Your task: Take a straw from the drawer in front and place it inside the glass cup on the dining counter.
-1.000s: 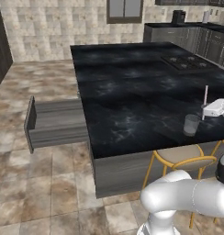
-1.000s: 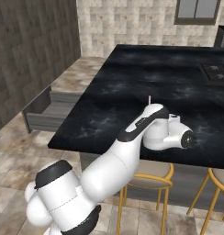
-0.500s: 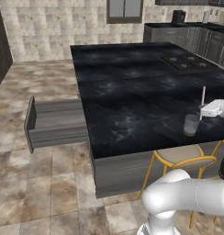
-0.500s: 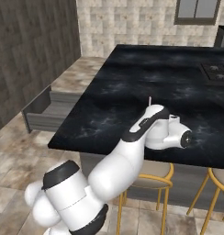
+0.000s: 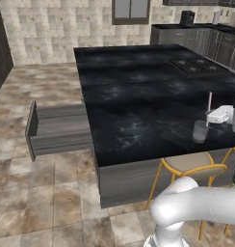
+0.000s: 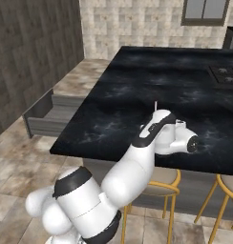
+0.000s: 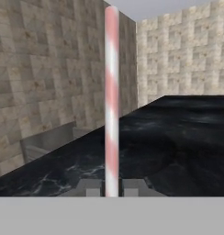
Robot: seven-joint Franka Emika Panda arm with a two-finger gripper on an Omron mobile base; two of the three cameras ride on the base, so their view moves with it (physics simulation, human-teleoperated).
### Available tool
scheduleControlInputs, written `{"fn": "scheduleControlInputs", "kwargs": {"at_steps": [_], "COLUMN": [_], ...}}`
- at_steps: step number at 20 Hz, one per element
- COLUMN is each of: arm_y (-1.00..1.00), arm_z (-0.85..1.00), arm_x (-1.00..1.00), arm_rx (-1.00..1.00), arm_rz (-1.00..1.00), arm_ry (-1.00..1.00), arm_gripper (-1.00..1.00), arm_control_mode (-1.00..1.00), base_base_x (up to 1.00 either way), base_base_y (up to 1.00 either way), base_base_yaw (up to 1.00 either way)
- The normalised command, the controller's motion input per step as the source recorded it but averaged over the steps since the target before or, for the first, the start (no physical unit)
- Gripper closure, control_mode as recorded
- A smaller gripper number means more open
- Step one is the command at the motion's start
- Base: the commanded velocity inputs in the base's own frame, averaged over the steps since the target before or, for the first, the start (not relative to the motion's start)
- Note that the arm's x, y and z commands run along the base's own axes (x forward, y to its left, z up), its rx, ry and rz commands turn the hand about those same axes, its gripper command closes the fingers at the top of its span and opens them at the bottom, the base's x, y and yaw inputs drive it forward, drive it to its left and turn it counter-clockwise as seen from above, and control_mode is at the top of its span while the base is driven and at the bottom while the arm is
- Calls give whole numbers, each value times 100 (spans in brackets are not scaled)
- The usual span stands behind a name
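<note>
The gripper [image 7: 112, 187] grips the straw [image 7: 112, 101] upright just above the cup [image 5: 200, 130] on the bench [image 5: 138, 96]; next, lower it in.

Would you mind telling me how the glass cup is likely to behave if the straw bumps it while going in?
The glass cup looks small and empty, so probably light and apt to slide on the smooth dining counter. It's taller than it is wide, so tipping seems possible too. The straw stands straight, so looks stiff.
</note>
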Motion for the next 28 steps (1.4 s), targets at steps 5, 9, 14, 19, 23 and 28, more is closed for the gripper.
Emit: {"fn": "scheduleControlInputs", "kwargs": {"at_steps": [5, 9, 14, 19, 23, 28], "arm_y": [-9, -14, -11, -2, 0, 0], "arm_z": [-9, -6, -2, -5, -18, -24], "arm_x": [6, 0, 10, 17, 1, 0], "arm_rx": [1, 0, 0, 0, 0, 0], "arm_rz": [1, 2, 1, 0, 0, 1], "arm_ry": [0, 0, 0, 0, 0, 0], "arm_gripper": [100, 100, 100, 100, 100, 100], "arm_control_mode": [-100, -100, -100, -100, -100, -100], "base_base_x": [0, 0, 0, 0, 0, 0], "base_base_y": [0, 0, 0, 0, 0, 0], "base_base_yaw": [0, 0, 0, 0, 0, 0]}}
